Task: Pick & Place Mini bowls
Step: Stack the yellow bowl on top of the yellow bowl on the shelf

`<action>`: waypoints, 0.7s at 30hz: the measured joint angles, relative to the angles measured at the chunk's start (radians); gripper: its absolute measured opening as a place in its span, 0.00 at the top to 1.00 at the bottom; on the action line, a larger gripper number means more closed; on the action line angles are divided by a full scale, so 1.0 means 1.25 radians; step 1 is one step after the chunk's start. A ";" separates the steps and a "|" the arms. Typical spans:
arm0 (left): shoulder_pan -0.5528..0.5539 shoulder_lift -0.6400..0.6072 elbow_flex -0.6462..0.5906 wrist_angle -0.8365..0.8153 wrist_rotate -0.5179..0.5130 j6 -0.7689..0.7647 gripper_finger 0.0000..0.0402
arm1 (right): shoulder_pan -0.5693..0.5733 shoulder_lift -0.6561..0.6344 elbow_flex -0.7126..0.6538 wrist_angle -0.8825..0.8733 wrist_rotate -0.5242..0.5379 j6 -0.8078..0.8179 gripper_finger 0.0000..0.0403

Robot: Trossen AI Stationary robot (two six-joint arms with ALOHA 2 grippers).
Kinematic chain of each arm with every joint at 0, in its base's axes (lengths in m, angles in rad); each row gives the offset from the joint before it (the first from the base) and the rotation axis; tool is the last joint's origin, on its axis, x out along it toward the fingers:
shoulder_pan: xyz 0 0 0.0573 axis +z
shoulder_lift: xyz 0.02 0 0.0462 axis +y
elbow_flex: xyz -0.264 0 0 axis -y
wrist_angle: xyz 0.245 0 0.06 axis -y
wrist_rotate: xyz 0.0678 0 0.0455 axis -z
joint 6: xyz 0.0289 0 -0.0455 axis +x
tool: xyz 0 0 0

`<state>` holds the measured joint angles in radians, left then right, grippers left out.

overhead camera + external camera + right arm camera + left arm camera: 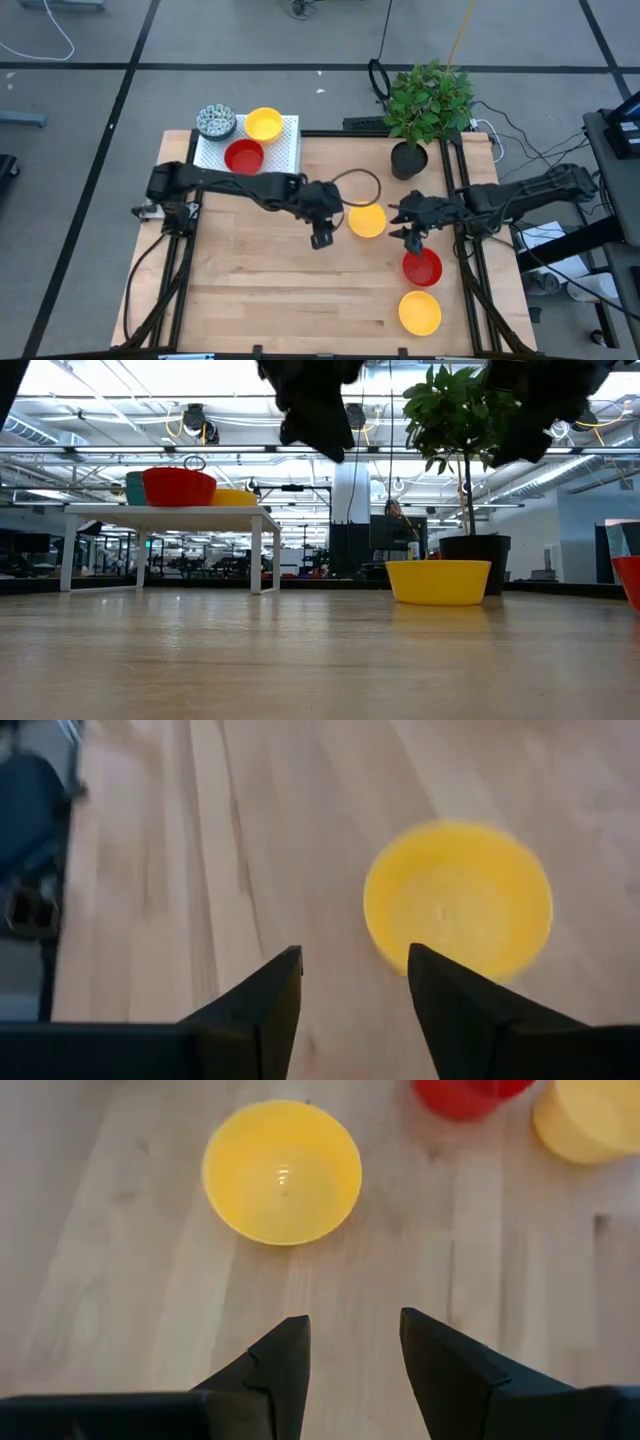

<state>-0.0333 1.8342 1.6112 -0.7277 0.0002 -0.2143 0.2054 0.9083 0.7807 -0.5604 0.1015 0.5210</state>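
1. The left gripper (321, 238) hangs over the middle of the wooden table (260, 290); in its wrist view its two fingers (268, 1370) are spread apart with nothing between them.
2. A yellow bowl (367, 221) sits upright on the table at about 2 o'clock from the left gripper, just beside it but not touching. The left wrist view shows the same bowl (282, 1172) ahead of the open fingers.
3. The right gripper (414, 240) hovers near the table's right side, at 3 o'clock from that yellow bowl. Its fingers (262, 1005) are also spread and hold nothing.
4. A red bowl (422, 267) rests on the table at 5 o'clock from the right gripper, close under it.
5. A second yellow bowl (420, 312) lies at 6 o'clock from the red one, near the table's front right corner.
6. At 11 o'clock from the table's centre stands a white rack (285, 150), carrying a red bowl (243, 157), a yellow bowl (264, 124) and a speckled bowl (215, 121).
7. A potted plant (428, 110) stands at 1 o'clock, near the table's back edge.
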 joint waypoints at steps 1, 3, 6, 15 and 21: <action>-0.003 0.011 0.000 0.002 0.000 0.009 0.60 | 0.009 -0.001 0.000 -0.024 0.000 0.005 0.56; -0.007 0.036 0.000 0.012 0.000 0.037 0.60 | 0.024 -0.001 0.000 -0.061 -0.001 0.018 0.56; -0.012 0.065 0.000 0.049 -0.001 0.090 0.58 | 0.041 0.000 0.000 -0.106 -0.001 0.032 0.56; -0.015 0.181 0.000 0.273 -0.021 0.317 0.47 | 0.047 -0.004 0.000 -0.130 -0.048 0.034 0.55; -0.010 0.242 0.000 0.319 -0.021 0.328 0.46 | 0.047 -0.019 0.000 -0.179 -0.065 0.033 0.56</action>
<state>-0.0457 2.1370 1.6112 -0.3293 -0.0260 0.1958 0.2638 0.8845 0.7807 -0.7837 0.0208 0.5629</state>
